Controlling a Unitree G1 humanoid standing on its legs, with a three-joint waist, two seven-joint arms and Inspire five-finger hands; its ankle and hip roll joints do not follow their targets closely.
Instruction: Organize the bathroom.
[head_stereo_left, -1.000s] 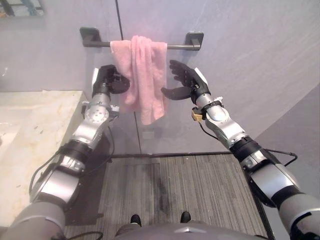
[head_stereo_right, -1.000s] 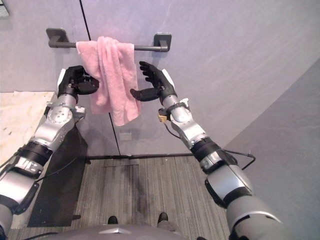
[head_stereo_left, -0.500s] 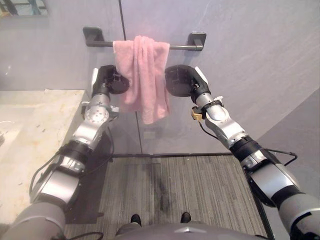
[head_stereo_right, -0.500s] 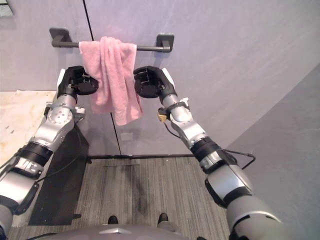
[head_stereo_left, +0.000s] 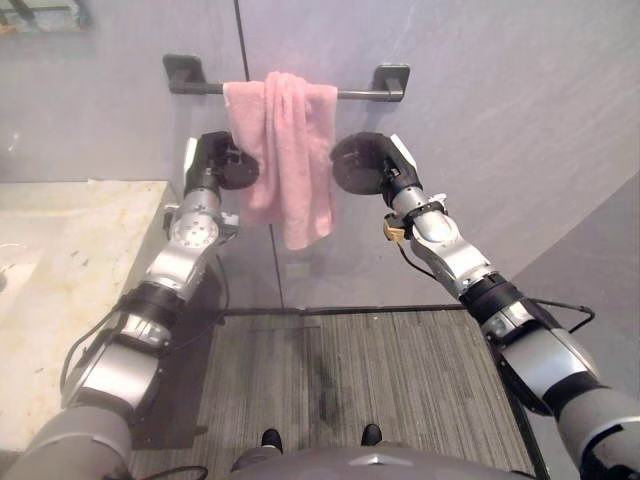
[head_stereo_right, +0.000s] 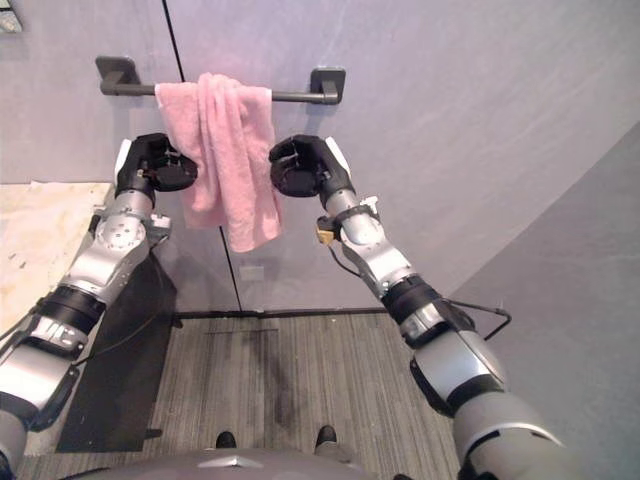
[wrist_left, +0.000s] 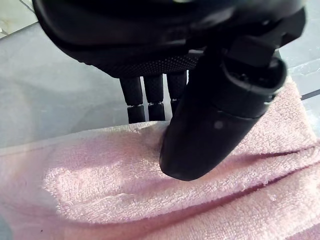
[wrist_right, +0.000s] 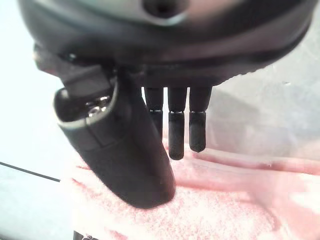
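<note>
1 hand is closed on the pink towel (head_stereo_left: 285, 150), which is draped bunched over the wall bar (head_stereo_left: 355, 94) with its long axis hanging downward, the left hand (head_stereo_left: 218, 165) pinching its left edge and the right hand (head_stereo_left: 362, 165) closed empty beside its right edge at equal nearness.

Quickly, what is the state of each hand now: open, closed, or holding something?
Left hand: closed, pinching the left edge of the pink towel.
Right hand: closed, empty, beside the towel's right edge.
</note>
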